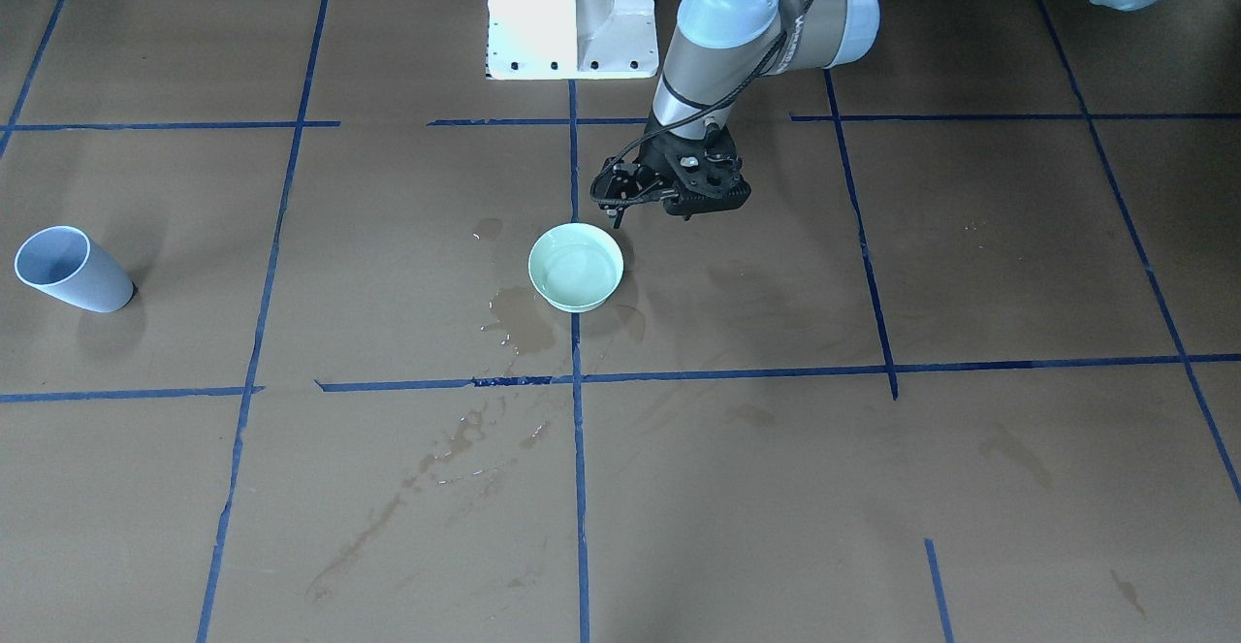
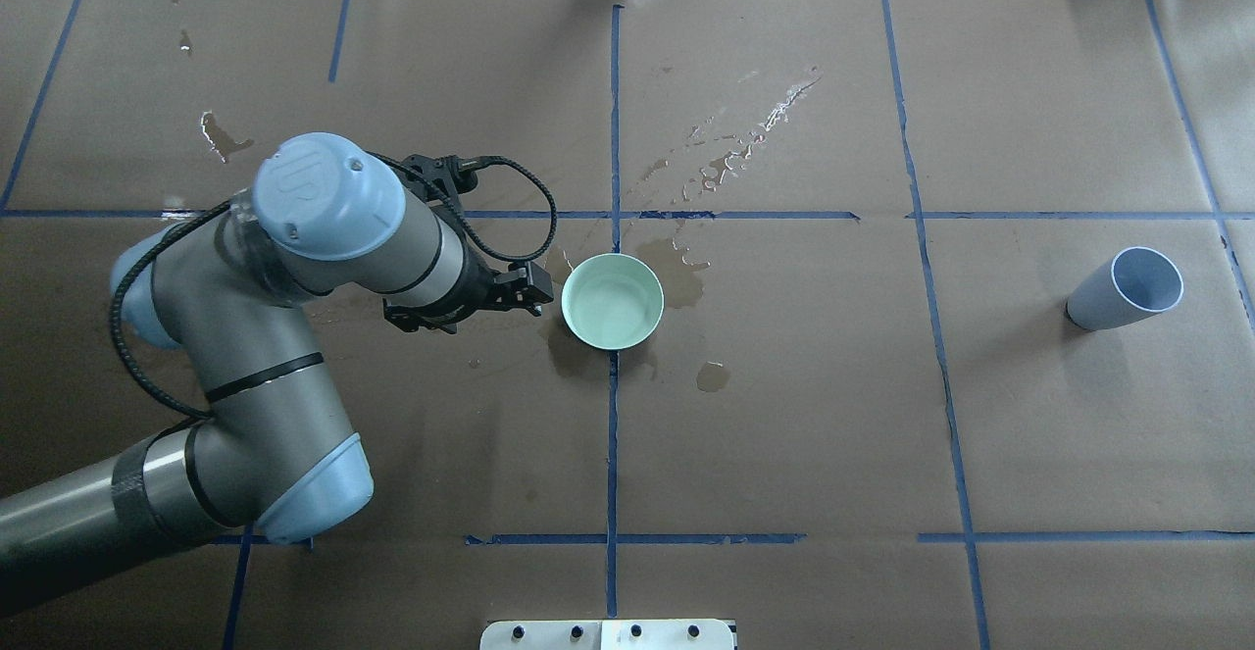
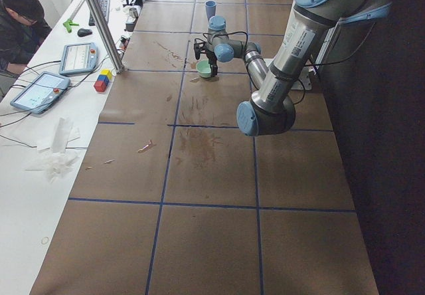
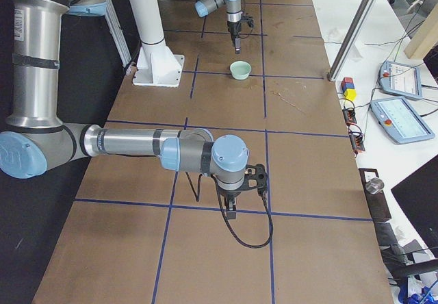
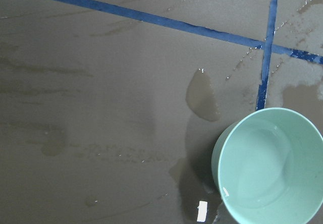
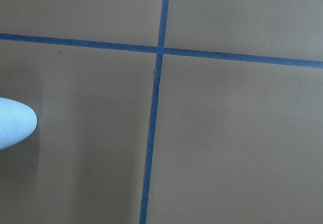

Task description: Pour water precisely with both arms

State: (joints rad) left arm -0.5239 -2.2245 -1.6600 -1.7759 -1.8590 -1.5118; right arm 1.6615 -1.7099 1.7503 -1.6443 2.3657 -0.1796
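A mint-green bowl (image 2: pixel 586 328) stands at the table's middle on a blue tape line; it also shows in the front view (image 1: pixel 578 302) and the left wrist view (image 5: pixel 242 133). Water (image 5: pixel 267 173) lies in it as a faint sheen. My left gripper (image 2: pixel 537 294) (image 1: pixel 619 211) hangs low just beside the bowl's rim, open, with nothing in it. A pale blue cup (image 2: pixel 1118 292) (image 1: pixel 73 272) stands upright on the robot's right. My right gripper (image 4: pixel 233 211) shows only in the exterior right view, above bare paper; it is open.
Wet patches (image 2: pixel 730 155) darken the brown paper around and beyond the bowl. The white pedestal (image 1: pixel 572 13) stands at the robot's edge. A side bench holds tablets (image 3: pixel 78 57) and coloured blocks (image 3: pixel 103 80), with a person (image 3: pixel 20 22) seated there. A pale rounded shape (image 6: pixel 12 123) sits at the right wrist view's edge.
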